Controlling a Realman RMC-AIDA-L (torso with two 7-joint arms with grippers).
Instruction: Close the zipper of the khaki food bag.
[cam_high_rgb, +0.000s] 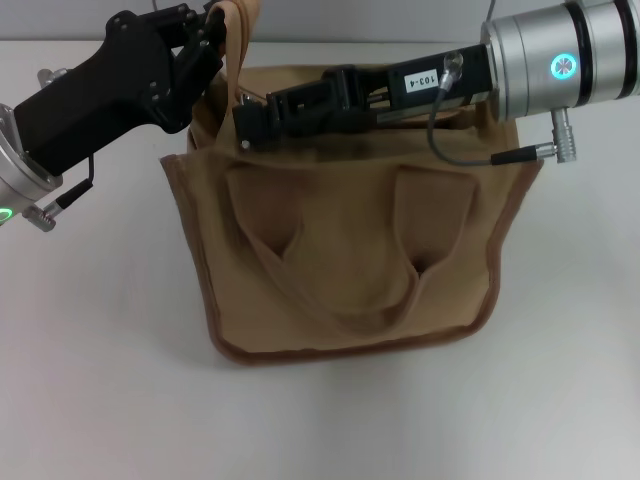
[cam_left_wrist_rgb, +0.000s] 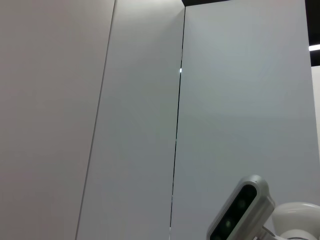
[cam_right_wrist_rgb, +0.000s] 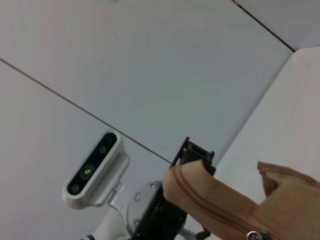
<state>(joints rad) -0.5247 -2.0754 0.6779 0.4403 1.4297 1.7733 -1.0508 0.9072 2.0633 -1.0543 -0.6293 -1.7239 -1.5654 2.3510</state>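
The khaki food bag (cam_high_rgb: 350, 250) stands in the middle of the white table, its front pocket and one looped strap handle facing me. My right gripper (cam_high_rgb: 246, 125) reaches leftward across the bag's top to its left end. Its fingers are partly open at the zipper's small silver slider (cam_high_rgb: 245, 146), which also shows in the right wrist view (cam_right_wrist_rgb: 252, 235). The arm hides most of the zipper. My left gripper (cam_high_rgb: 207, 35) is at the bag's upper left corner, shut on a tan strap (cam_high_rgb: 236, 22) that it holds up. The strap (cam_right_wrist_rgb: 210, 192) also shows in the right wrist view.
The white table (cam_high_rgb: 90, 380) lies all around the bag. The left wrist view shows mostly wall panels and my right wrist camera (cam_left_wrist_rgb: 241, 206). The right wrist view also shows the left wrist camera (cam_right_wrist_rgb: 92, 170).
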